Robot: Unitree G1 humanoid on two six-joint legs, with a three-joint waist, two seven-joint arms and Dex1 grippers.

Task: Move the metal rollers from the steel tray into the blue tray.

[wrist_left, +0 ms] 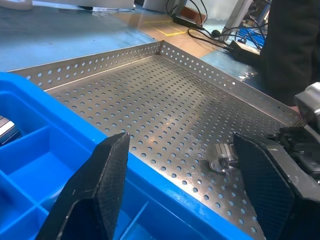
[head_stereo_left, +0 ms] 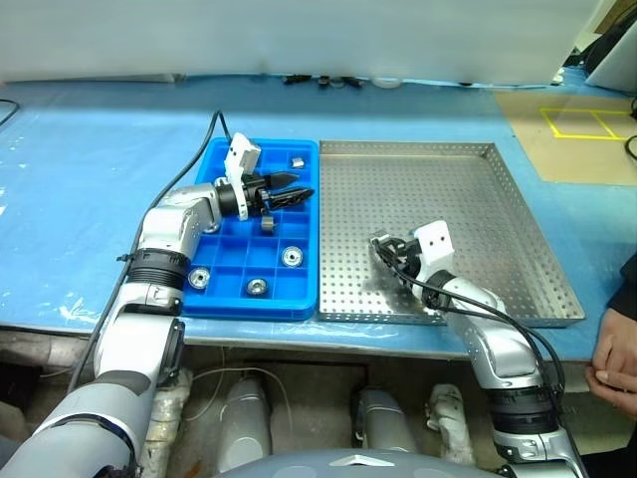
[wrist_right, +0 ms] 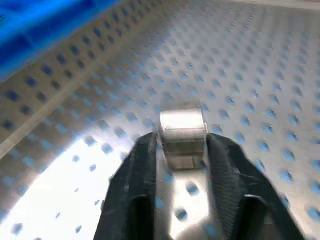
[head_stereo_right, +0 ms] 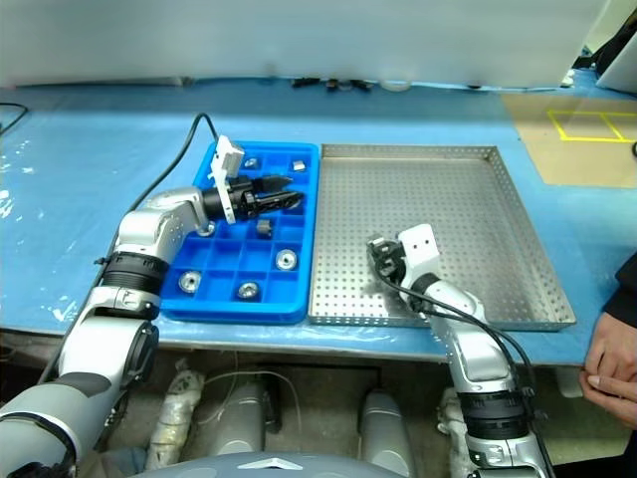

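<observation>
Gripping a metal roller, the right gripper sits low over the near-left part of the steel tray, fingers closed on the cylinder. This roller is held just above the perforated floor, near the tray's left rim. The left gripper hovers over the blue tray, fingers spread and empty. Several rollers already occupy compartments of the blue tray, which rests on the blue-covered surface.

Hazards:
- The roller is smooth and round; an off-centre grip is likely to squirt it across the tray floor.
- A weak grip could drop it over the rim between trays.
- Both arms work close together, so the transfer risks contact.
</observation>
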